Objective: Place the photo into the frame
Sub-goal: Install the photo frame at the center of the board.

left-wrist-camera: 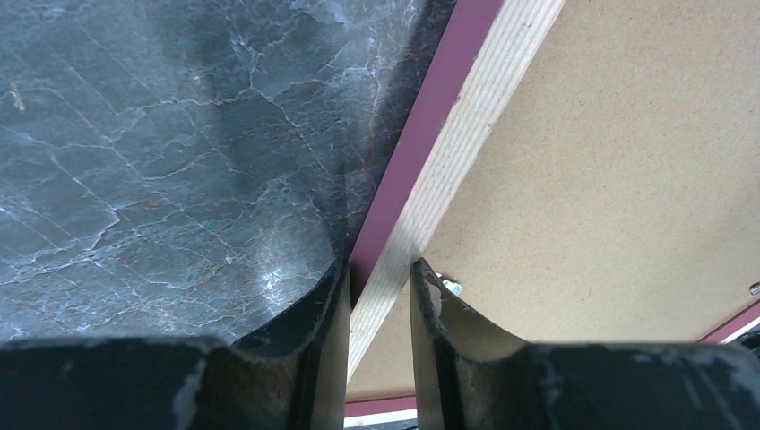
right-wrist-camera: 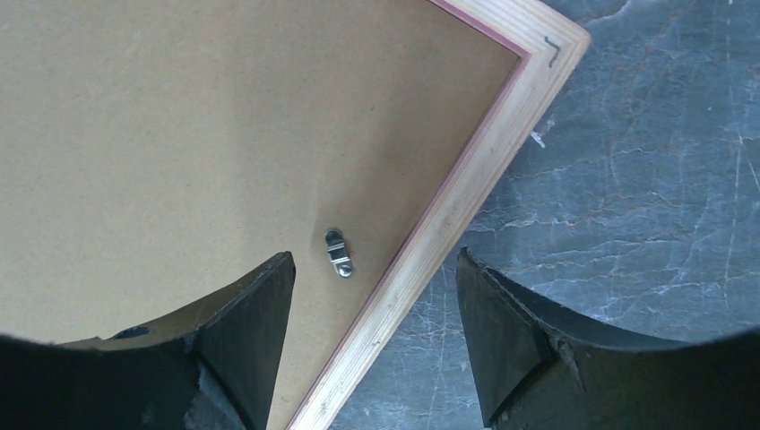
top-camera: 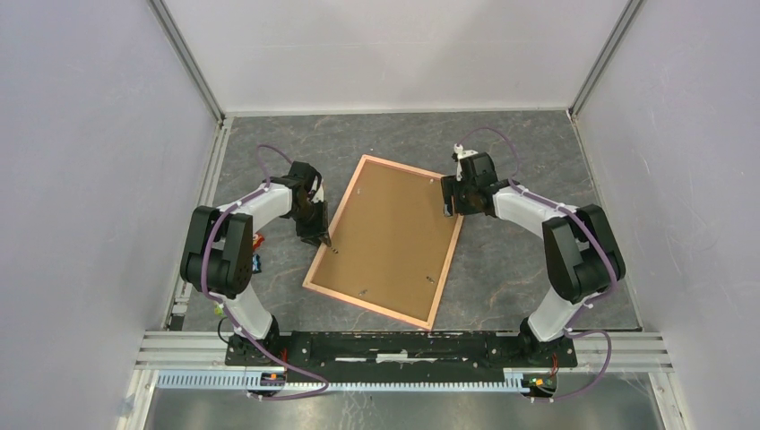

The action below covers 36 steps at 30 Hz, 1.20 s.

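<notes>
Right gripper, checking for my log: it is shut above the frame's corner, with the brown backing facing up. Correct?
Not shut. The right wrist view shows the right gripper open, fingers wide apart, above the frame's corner, with the brown backing facing up.

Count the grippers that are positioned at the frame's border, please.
2. The left gripper straddles the frame at its left long edge, one finger on each side. The right gripper is open over the border near the far right corner. Neither is hidden.
</notes>
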{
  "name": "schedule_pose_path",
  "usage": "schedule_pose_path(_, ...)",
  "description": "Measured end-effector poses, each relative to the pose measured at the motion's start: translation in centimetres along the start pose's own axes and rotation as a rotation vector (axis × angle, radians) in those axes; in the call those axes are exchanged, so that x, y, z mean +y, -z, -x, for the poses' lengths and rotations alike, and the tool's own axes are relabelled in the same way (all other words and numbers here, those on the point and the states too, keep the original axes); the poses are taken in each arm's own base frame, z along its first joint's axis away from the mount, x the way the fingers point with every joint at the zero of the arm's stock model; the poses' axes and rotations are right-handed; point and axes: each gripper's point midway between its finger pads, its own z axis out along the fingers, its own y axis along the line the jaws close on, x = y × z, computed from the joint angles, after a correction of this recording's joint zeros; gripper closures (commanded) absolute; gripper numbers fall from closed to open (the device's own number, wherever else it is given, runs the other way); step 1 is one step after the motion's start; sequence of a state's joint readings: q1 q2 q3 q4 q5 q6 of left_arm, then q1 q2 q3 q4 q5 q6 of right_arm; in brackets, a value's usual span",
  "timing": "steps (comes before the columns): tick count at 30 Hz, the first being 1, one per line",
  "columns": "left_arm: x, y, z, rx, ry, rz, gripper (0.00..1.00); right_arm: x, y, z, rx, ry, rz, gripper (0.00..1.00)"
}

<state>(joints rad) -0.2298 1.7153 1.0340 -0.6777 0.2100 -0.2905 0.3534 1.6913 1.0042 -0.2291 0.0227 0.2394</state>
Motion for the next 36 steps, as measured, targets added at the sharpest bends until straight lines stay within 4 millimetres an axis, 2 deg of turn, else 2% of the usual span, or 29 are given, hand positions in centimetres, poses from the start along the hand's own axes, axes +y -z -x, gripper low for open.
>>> schedule_pose_path(7, 0.0, 0.0, 0.0, 0.000, 0.000, 0.000, 0.97, -0.3, -0.1, -0.8, 0.030, 0.009, -0.053, 0.25)
schedule_pose_path(11, 0.0, 0.0, 0.0, 0.000, 0.000, 0.000, 0.98, -0.3, -0.8, -1.6, 0.055, 0.014, -0.065, 0.27)
schedule_pose_path(14, 0.0, 0.0, 0.0, 0.000, 0.000, 0.000, 0.98, -0.2, -1.1, -1.4, 0.051, 0.003, -0.067, 0.29)
schedule_pose_path(17, 0.0, 0.0, 0.0, 0.000, 0.000, 0.000, 0.98, -0.2, -1.3, -1.3, 0.052, -0.006, -0.073, 0.41)
schedule_pose_path(20, 0.0, 0.0, 0.0, 0.000, 0.000, 0.002, 0.98, -0.4, -1.3, -1.1, 0.047, -0.023, -0.086, 0.47)
schedule_pose_path(25, 0.1, 0.0, -0.1, 0.002, 0.001, 0.004, 0.98, -0.7, -1.4, -0.9, 0.040, -0.045, -0.097, 0.65)
schedule_pose_path(31, 0.2, 0.0, -0.1, 0.004, 0.001, 0.009, 0.98, -1.0, -1.4, -0.7, 0.031, -0.056, -0.111, 0.95)
schedule_pose_path(34, 0.2, 0.0, -0.1, 0.005, 0.002, 0.008, 0.98, -1.0, -1.4, -0.7, 0.032, -0.056, -0.109, 0.96)
schedule_pose_path(36, 0.2, 0.0, -0.1, 0.004, 0.002, 0.008, 0.98, -1.0, -1.4, -0.7, 0.032, -0.057, -0.108, 0.92)
